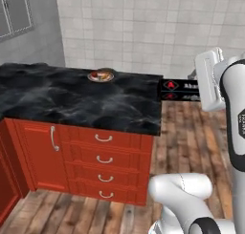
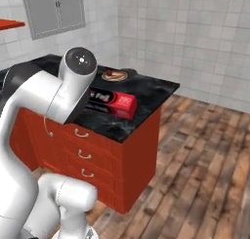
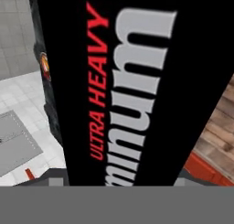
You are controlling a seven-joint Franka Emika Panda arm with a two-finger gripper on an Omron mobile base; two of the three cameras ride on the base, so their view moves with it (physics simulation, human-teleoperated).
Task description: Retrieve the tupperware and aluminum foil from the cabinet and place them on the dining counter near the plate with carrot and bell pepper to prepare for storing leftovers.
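Left base view: aluminum foil (image 1: 179, 90) held in the air just off the right end of the dining counter (image 1: 72, 101), not yet on the surface. Plate (image 1: 101, 76) at the far edge carries small red and orange pieces.

Right base view: foil box appears over the counter's near corner, plate beyond it. Tupperware unplaced, as far as visible.

Hand view: box fills the frame close up; gripper presumably clamped on it, but cannot tell.

Arm raised, hand carrying the aluminum foil

In the left base view the white arm rises along the edge from 5 to 3 o'clock, its hand holding the aluminum foil (image 1: 179, 90) box, which juts toward 9 o'clock; fingertips stay hidden.
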